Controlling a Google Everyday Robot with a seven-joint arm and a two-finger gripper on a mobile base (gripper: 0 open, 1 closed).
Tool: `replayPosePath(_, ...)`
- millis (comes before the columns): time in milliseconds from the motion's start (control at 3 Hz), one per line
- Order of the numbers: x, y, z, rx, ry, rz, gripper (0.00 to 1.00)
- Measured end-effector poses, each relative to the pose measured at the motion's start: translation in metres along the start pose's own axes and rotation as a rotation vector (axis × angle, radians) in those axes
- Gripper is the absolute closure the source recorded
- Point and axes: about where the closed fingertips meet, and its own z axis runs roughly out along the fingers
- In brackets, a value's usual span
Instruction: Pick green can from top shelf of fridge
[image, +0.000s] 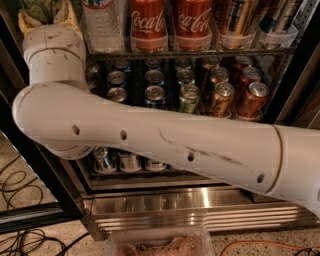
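Note:
The pale-green can (44, 8) with black scribbles shows at the top left edge, at the left end of the top shelf (225, 51); its upper part is cut off. My gripper (46, 20) is right at the can, its yellowish end around the can's lower part. My white arm (165, 142) crosses the whole view in front of the fridge (200, 206) and bends up to the gripper.
Red Coca-Cola cans (148, 22) and a water bottle (102, 25) stand to the right of the green can. Short cans (189, 97) fill the rack below. Cables (20, 200) lie on the floor at left. A clear plastic tub (160, 245) sits at the bottom edge.

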Motion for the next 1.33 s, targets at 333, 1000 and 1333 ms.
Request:
replayPosePath(333,-0.041,0.007,0.01,-0.095,0.005,0.045,1.0)
replayPosePath(1000,-0.037,0.016,0.002,-0.157,0.036,0.06,1.0)
replayPosePath(1333,-0.028,0.015,-0.031,-0.207,0.11,0.074,1.0)
